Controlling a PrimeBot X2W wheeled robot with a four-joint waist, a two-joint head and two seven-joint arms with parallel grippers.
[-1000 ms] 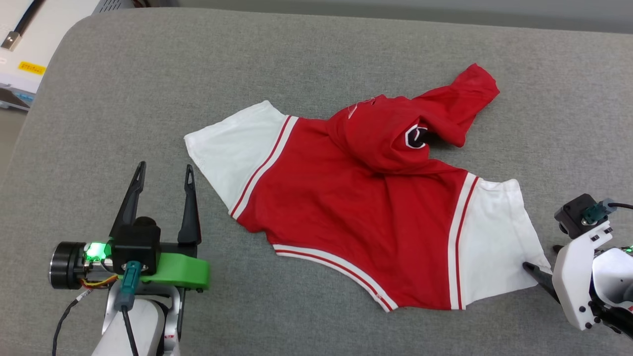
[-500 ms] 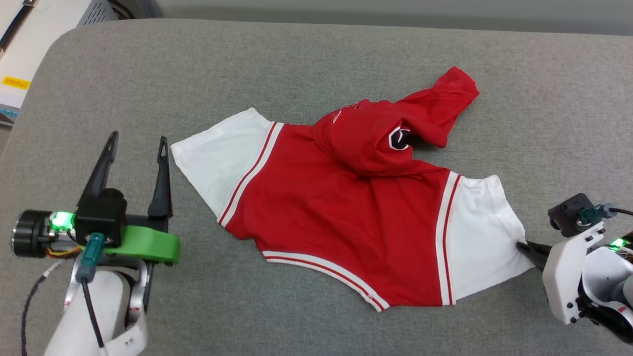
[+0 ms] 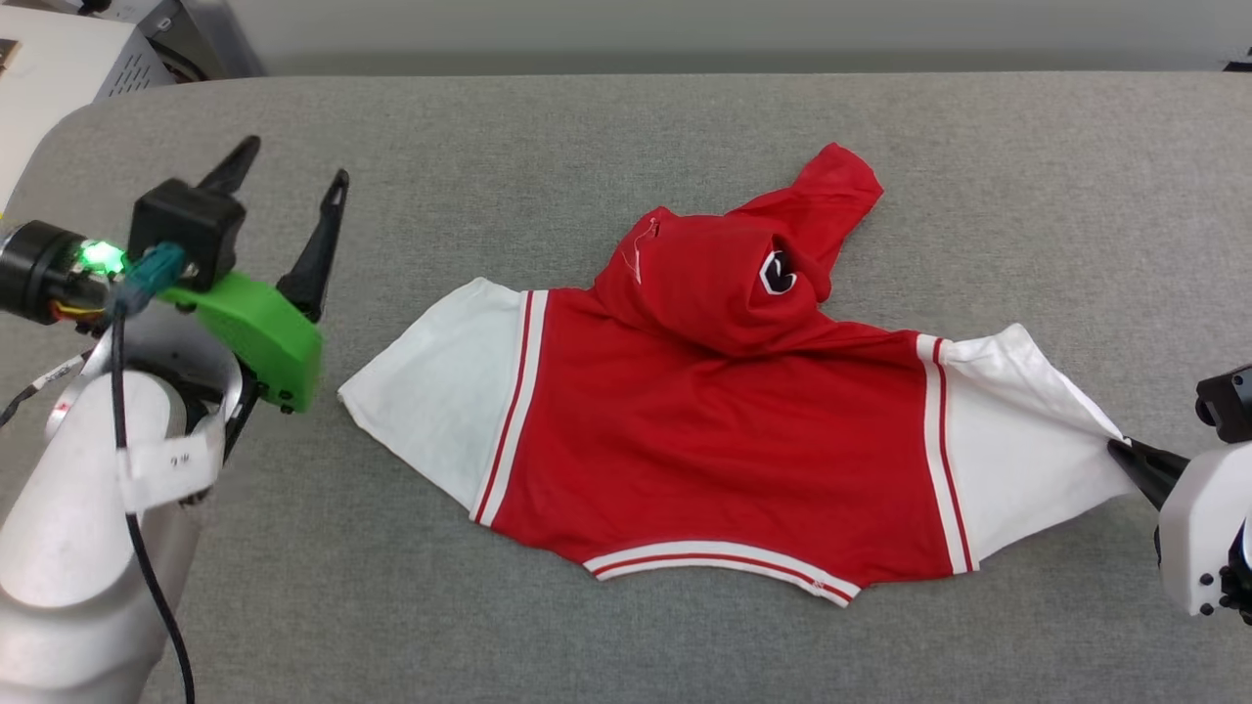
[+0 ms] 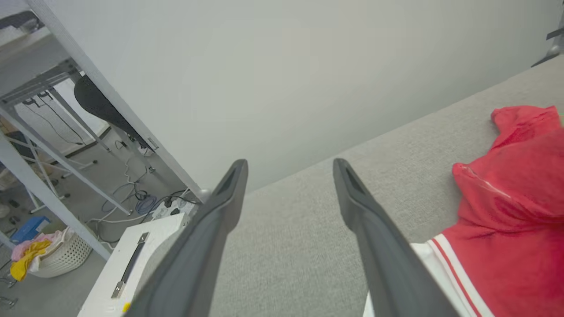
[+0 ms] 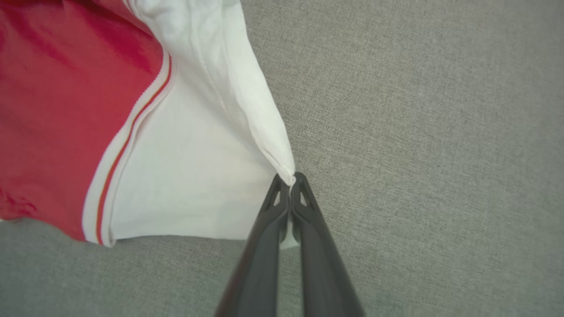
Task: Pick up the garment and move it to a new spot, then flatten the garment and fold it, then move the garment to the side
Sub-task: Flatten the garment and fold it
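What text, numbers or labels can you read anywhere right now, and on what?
Nothing reads whole.
On the garment: a black, white-outlined print fragment peeking from a fold, cut off, unreadable.
On the white tag at the left forearm: tiny dark marks, too small to read.

Two pale arms with dark-fingered hands

The left hand (image 3: 293, 162) has two long, tapered black fingers (image 3: 316, 246) on a bright green bracket (image 3: 256, 330), with a black camera block (image 3: 186, 227), a glowing green light (image 3: 95, 256), a teal plug (image 3: 149, 278) and a black cable (image 3: 147, 587) down the grey-white forearm (image 3: 59, 567), which carries a white tag (image 3: 166, 467). The right hand (image 3: 1120, 450) joins a white shell (image 3: 1198, 528) dotted with dark screws.
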